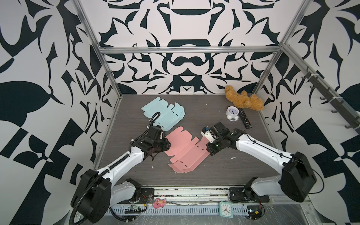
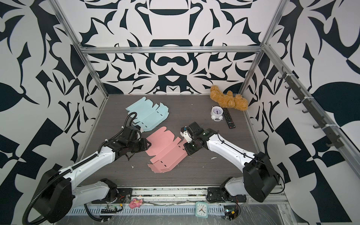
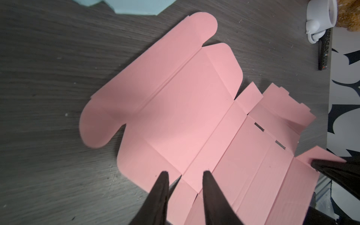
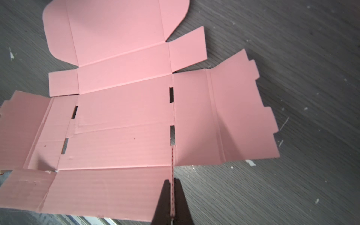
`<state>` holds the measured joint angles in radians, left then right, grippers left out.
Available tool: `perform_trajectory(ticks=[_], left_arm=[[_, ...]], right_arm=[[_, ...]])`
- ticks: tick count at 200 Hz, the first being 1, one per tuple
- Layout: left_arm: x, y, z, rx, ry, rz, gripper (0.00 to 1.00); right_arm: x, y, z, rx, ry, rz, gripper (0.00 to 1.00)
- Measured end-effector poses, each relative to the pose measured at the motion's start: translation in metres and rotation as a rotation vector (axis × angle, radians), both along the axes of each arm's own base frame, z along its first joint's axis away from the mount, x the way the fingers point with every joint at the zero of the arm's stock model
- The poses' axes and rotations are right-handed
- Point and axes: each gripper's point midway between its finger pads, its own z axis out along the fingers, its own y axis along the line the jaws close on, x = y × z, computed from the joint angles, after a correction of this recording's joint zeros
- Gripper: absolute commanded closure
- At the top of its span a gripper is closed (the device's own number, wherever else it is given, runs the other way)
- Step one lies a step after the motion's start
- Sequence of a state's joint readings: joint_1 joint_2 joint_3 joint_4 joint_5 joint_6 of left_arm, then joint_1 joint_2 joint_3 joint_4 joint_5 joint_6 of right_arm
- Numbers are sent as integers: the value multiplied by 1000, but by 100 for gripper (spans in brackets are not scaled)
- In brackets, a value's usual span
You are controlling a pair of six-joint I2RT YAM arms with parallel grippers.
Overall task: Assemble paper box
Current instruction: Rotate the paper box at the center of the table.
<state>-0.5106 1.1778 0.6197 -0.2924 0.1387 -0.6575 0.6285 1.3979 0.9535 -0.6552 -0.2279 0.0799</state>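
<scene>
**Pink blank flat, one flap pinched**

Pink card is where the work sits: the pink blank (image 1: 183, 150) lies unfolded in the middle of the tabletop (image 1: 214, 167), a little toward the front edge. Its panels, slots and rounded lid flaps are all spread out, and no wall stands yet.

The right fingers (image 4: 165, 196) are closed on a small side flap at the blank's right edge. That flap is turned up on its crease and shows edge-on between them in the right wrist view. The left fingers (image 3: 161, 187) are at the opposite edge with a narrow gap between them. They hold nothing, and their tips are over a notch between two flaps (whether they touch the card I cannot tell).

By my reading the task has barely begun, with one flap raised. Left to do are the long walls, the tabbed end panels into their slots, and the lid.

The blue blank (image 1: 163, 114) lies equally flat toward the back-left corner, untouched.
</scene>
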Motion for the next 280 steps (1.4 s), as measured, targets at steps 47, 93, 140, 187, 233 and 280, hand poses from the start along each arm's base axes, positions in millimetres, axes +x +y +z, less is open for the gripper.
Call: perform_trajectory(ticks=[47, 93, 140, 187, 233, 280], left_arm=[[-10, 4, -14, 6, 39, 5, 67], [-17, 8, -22, 10, 59, 14, 67], [-18, 8, -16, -4, 37, 14, 67], [-28, 12, -25, 2, 68, 11, 81], [-42, 7, -27, -2, 88, -19, 93], [-71, -3, -34, 7, 121, -74, 100]], right_arm=[[32, 21, -8, -43, -6, 74, 99], [56, 15, -24, -107, 6, 36, 80], [69, -6, -5, -94, -48, -97, 39], [41, -13, 14, 28, -57, -193, 35], [2, -15, -15, 119, 86, -273, 35], [-12, -11, -32, 177, 172, -327, 31]])
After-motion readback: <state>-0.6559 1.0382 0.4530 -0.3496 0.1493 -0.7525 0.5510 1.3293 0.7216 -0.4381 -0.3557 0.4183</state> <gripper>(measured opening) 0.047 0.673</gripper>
